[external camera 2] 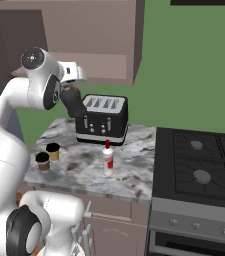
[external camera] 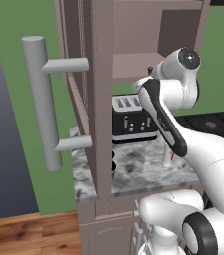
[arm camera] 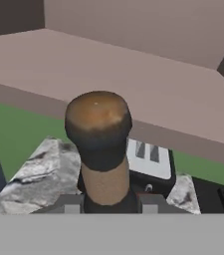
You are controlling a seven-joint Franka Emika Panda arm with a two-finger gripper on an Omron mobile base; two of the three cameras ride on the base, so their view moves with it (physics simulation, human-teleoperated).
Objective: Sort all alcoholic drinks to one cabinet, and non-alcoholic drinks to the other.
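Carrying the black bottle up toward the open cabinet, the claw is clenched on its brown neck. Next: set it upright on the shelf, clear of the front edge.

The white arm rises from its base, bends at the elbow and reaches up and forward. Its gripper is clamped, fingers pressed against what they hold.

The black bottle fills the space directly ahead of the end effector, hiding most of the toaster behind it; the bottle's base is cut off.
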